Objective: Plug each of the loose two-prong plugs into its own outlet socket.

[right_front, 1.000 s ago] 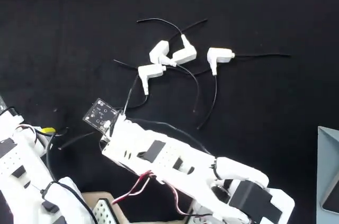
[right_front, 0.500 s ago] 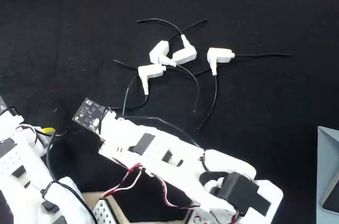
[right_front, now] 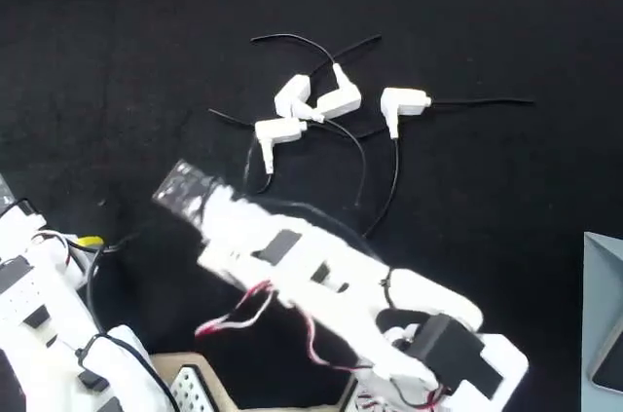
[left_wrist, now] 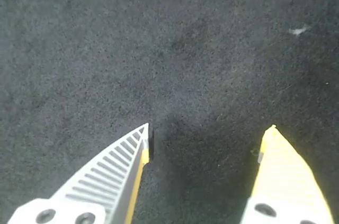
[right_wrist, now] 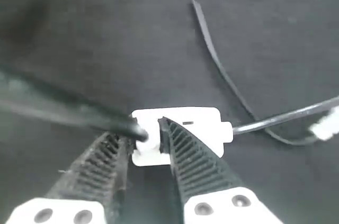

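Note:
My right gripper [right_wrist: 139,128] is shut on a small white plug [right_wrist: 193,128], its dark ribbed fingers [right_wrist: 183,155] pinching one end of it just above the black cloth. A black cable [right_wrist: 58,108] leaves that end. In the high view the right arm [right_front: 321,271] lies diagonally over the table, its tip blurred. Several loose white two-prong plugs lie beyond it: one [right_front: 277,131] nearest, two [right_front: 292,95] [right_front: 340,100] touching behind it, one [right_front: 403,102] to the right. My left gripper [left_wrist: 208,127] is open over bare cloth, holding nothing.
Thin black cables [right_front: 389,178] trail from the plugs across the cloth. The left arm [right_front: 39,305] sits at the near left corner. A tan base with a slotted white part [right_front: 190,385] lies at the front edge, a grey box [right_front: 605,310] at the right edge.
The right arm's tip swung left, then back right and towards the plug cluster, blurred with motion now. The left arm stayed still.

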You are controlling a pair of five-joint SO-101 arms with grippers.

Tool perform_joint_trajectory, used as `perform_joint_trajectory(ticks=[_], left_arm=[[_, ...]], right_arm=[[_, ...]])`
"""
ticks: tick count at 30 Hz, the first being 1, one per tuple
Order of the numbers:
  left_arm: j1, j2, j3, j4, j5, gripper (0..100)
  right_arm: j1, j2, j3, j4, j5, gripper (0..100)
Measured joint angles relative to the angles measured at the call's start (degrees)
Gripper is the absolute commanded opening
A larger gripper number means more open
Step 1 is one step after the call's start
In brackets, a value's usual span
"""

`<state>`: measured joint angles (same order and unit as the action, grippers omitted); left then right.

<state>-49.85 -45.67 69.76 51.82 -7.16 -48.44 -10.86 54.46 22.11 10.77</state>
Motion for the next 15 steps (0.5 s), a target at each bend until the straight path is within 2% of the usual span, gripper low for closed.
perform_joint_trajectory(ticks=[7, 11, 15], left_arm=[[0.00, 0.00, 0.18, -0.70, 0.00, 33], [0.00, 0.00, 0.18, -0.79, 0.00, 33], [0.00, 0.00, 0.18, -0.79, 0.00, 33]], right_arm=[[15.56, -3.25, 1.32, 0.26, 4.40, 1.4], [24.09, -3.25, 1.41, -5.01, 4.48, 1.5], [29.19, -0.97, 1.41, -12.57, 4.48, 1.7]])
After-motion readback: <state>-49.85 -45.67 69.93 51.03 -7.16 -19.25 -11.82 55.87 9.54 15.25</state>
